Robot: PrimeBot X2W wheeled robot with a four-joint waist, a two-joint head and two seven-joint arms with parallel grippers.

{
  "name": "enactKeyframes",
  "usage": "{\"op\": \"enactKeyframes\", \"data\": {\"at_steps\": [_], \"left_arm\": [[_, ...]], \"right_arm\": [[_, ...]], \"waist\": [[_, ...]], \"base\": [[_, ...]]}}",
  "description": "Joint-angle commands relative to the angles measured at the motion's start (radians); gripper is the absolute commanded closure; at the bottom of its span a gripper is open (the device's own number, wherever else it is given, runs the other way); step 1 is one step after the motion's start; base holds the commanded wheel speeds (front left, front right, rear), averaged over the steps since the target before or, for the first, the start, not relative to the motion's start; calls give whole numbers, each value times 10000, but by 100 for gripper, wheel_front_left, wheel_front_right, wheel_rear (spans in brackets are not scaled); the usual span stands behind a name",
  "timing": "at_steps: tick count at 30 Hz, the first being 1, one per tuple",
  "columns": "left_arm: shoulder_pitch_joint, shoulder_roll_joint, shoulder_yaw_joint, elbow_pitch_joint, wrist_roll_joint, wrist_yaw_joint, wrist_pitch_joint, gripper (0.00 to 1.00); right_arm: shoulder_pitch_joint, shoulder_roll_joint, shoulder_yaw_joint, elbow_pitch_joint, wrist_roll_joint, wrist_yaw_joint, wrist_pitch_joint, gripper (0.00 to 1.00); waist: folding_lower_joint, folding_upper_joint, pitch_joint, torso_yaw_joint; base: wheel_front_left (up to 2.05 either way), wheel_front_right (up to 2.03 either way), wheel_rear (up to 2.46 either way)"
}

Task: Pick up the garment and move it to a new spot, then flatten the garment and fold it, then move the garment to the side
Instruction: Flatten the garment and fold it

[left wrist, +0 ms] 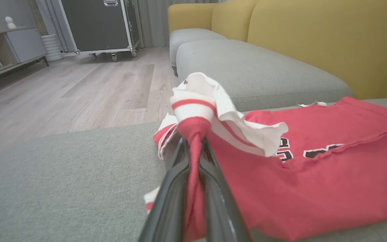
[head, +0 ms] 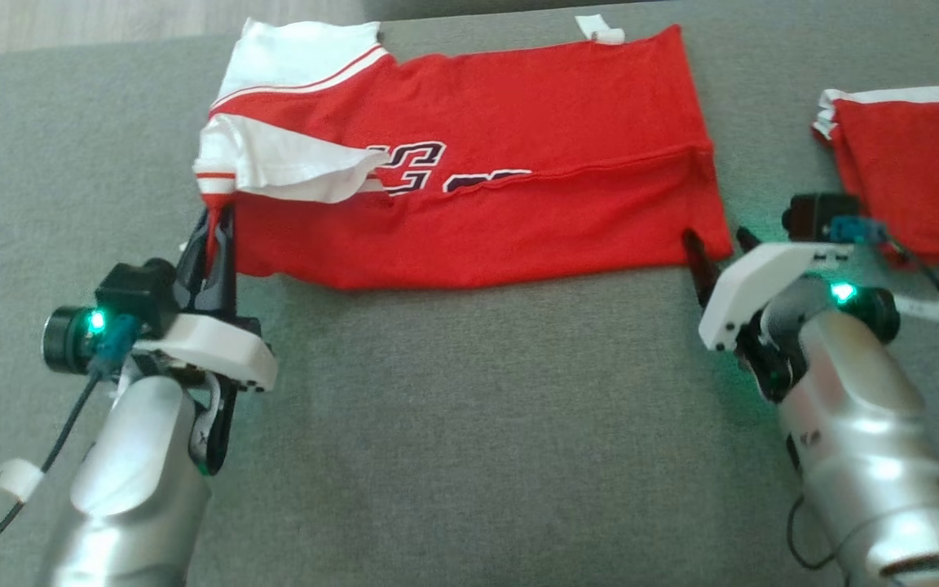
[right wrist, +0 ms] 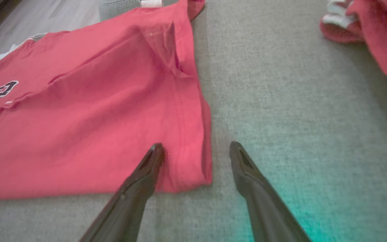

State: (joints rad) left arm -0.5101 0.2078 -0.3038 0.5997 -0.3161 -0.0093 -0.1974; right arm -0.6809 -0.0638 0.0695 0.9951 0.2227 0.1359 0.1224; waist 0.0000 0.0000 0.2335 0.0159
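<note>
Over on the grey sofa seat (head: 469, 424), from the head view, the red garment (head: 469, 163) is lying spread out and folded lengthwise, white sleeve and collar end pointing to the robot's left. The left gripper (head: 217, 224) is pinching that near left corner, right by the white sleeve. The right gripper (head: 718, 244) is sitting at the garment's near right corner with its fingers apart. Another red garment (head: 918, 163) is lying further right, well apart.

Left wrist view: the left gripper (left wrist: 193, 144) is clamping a bunched strip of red fabric between its fingers, with the striped white cuff (left wrist: 193, 107) puffing up just above the tips. A wooden floor (left wrist: 79, 84) and a yellow sofa back (left wrist: 314, 40) are showing behind.

Right wrist view: the right gripper (right wrist: 197, 148) is holding nothing, jaws wide. One finger (right wrist: 146, 168) is over the garment's corner, the other over bare cushion just beside the hem. Can't tell if it's touching the cloth.
</note>
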Motion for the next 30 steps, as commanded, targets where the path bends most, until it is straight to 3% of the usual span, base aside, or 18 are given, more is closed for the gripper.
{"op": "enactKeyframes", "data": {"at_steps": [1, 2, 3, 7, 17, 30], "left_arm": [[-175, 279, 240, -348, 87, 35, 2, 100], [-150, 275, 218, -362, 83, 46, 36, 100], [-120, 280, 207, -361, 72, 61, 70, 100], [36, 370, 246, -276, 0, 147, 158, 100], [920, 655, 248, 97, -215, 219, 367, 100], [2091, 901, 0, -46, -378, 178, 907, 100]], "right_arm": [[-293, 135, 378, 135, 39, -52, 50, 30], [-396, 135, 489, 309, 9, -52, -35, 85], [-487, 135, 579, 448, -71, -52, -179, 100], [-740, 135, 652, 833, -663, -52, -912, 100], [-299, 19, -483, 935, -1822, -52, -2120, 100], [1189, -171, -208, -409, -1424, -52, -1117, 100]], "waist": [[0, 0, 38, 75], [0, 0, 46, 94], [0, 0, 44, 104], [0, 0, -47, 45], [0, 0, -890, -439], [0, 0, -1834, -766]], "base": [[0, 0, 0], [0, 0, 0], [0, 0, 0], [0, 0, 0], [0, 0, 0], [0, 0, 0]]}}
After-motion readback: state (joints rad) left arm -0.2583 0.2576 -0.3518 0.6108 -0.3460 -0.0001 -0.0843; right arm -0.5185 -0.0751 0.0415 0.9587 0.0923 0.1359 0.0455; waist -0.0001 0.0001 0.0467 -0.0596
